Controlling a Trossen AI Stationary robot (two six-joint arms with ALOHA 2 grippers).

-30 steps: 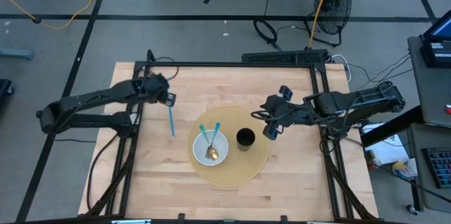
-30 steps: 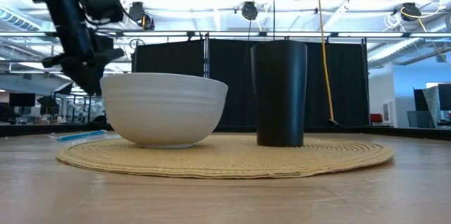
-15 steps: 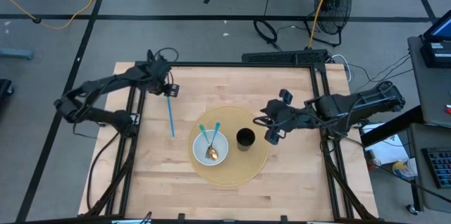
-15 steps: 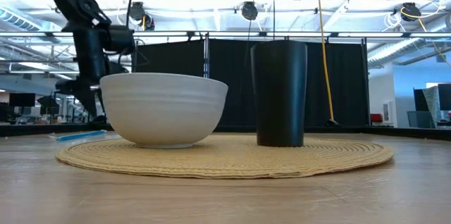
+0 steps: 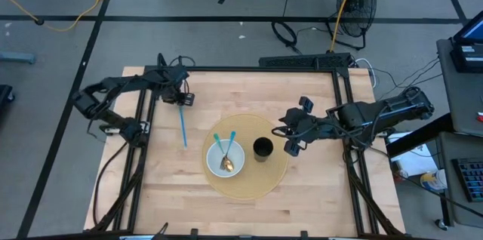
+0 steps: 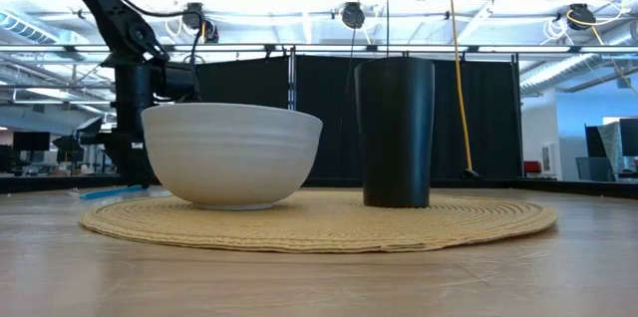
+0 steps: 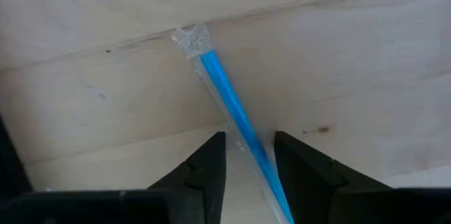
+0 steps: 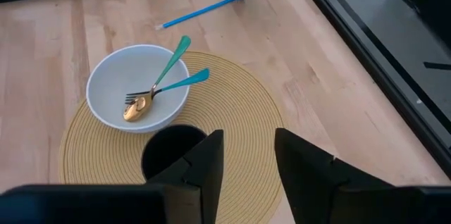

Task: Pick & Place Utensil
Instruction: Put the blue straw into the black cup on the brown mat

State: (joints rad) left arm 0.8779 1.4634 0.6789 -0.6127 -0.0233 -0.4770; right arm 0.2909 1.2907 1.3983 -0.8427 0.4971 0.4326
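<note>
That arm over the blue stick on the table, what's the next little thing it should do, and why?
Probably lower a touch and close. The left gripper has its jaws open on either side of the blue straw, which lies flat on the wooden table, not yet held. The bowl on the mat already holds two utensils. The right gripper waits by the black cup.

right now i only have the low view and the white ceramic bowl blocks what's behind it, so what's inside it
observer: The white ceramic bowl holds a gold spoon and a gold fork, both with teal handles.
operator: and the blue thing lying left of it
observer: That is a blue straw in a clear wrapper, flat on the wooden table, off the round woven mat.
operator: is the left arm on it
observer: The left jaws are open and straddle the straw's far end.
</note>
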